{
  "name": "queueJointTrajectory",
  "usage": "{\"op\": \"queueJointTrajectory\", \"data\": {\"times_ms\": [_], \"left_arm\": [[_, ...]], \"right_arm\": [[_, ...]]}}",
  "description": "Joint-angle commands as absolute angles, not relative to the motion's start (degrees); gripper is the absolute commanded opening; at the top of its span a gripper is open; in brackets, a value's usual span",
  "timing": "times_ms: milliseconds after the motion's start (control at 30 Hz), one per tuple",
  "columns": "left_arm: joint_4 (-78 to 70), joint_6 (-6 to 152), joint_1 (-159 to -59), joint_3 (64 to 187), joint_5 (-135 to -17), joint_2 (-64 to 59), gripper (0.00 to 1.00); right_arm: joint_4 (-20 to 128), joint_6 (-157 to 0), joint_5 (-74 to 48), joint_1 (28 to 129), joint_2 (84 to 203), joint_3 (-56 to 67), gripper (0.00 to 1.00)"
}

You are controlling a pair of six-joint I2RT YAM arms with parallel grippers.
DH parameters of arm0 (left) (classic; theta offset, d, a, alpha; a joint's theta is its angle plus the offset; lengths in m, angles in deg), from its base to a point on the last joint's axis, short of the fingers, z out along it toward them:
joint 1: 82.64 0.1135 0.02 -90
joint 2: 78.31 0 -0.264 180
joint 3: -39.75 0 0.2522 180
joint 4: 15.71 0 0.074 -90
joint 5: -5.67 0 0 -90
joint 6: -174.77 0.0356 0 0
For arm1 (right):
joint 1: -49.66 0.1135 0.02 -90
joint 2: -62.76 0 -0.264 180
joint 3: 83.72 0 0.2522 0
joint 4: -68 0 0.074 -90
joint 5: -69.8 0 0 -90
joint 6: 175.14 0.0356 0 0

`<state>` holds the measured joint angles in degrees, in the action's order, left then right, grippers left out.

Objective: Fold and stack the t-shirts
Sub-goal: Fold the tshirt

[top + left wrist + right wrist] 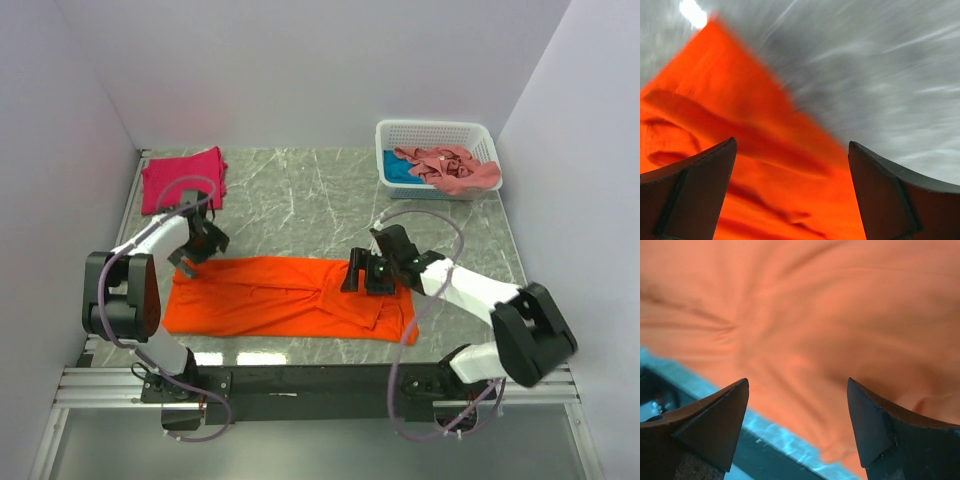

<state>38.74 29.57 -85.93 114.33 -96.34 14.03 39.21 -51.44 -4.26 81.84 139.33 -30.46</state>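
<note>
Top external view: the orange t-shirt [290,297] lies spread across the near table [300,200], likely flattened for folding. The left gripper [186,264] is spread over its far-left corner and the right gripper [356,278] is spread above its creased right half, both empty. Bare stone beyond the far edge leaves folding room; the near edge crowds the table's rim.

One orange t-shirt [280,298], one magenta t-shirt [183,180], one salmon-pink t-shirt [450,167] and one teal t-shirt [400,172] are showing, four in all. One basket [432,128] is sitting on one desk [300,190]. Two arms are working: left arm [150,240], right arm [470,290].
</note>
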Motion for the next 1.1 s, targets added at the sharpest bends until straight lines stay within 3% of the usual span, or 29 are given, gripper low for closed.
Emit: {"op": "queueJointTrajectory", "data": {"times_ms": [0,167,367,667,767,867,967,1067], "left_arm": [[37.17,28.96,-86.94,107.76,-95.50,11.35,0.99],[36.99,27.73,-88.18,101.25,-96.54,9.94,0.99],[36.20,26.07,-89.93,97.12,-92.34,5.38,1.00],[36.90,10.88,-98.54,87.72,-84.86,-6.66,1.00],[37.69,6.05,-102.84,84.99,-81.35,-10.79,0.99],[39.01,1.56,-109.69,83.84,-80.29,-16.05,0.99],[45.31,-2.06,-116.99,84.97,-83.00,-21.85,0.99],[55.95,-1.81,-119.55,90.50,-90.27,-27.13,1.00]], "right_arm": [[39.03,-53.49,-1.92,78.50,146.06,-28.67,0.85],[37.10,-56.30,-1.57,75.42,159.66,-18.39,0.84],[32.90,-59.37,2.81,72.07,175.30,2.95,0.85],[13.66,-66.06,5.45,71.72,202.45,47.77,0.85],[11.17,-65.45,7.92,71.46,211.77,67.86,0.85],[19.64,-62.30,12.39,70.84,214.02,69.71,0.85],[35.57,-55.97,17.59,69.70,210.16,59.79,0.85],[37.99,-54.46,17.16,69.26,210.49,61.85,0.85]]}}
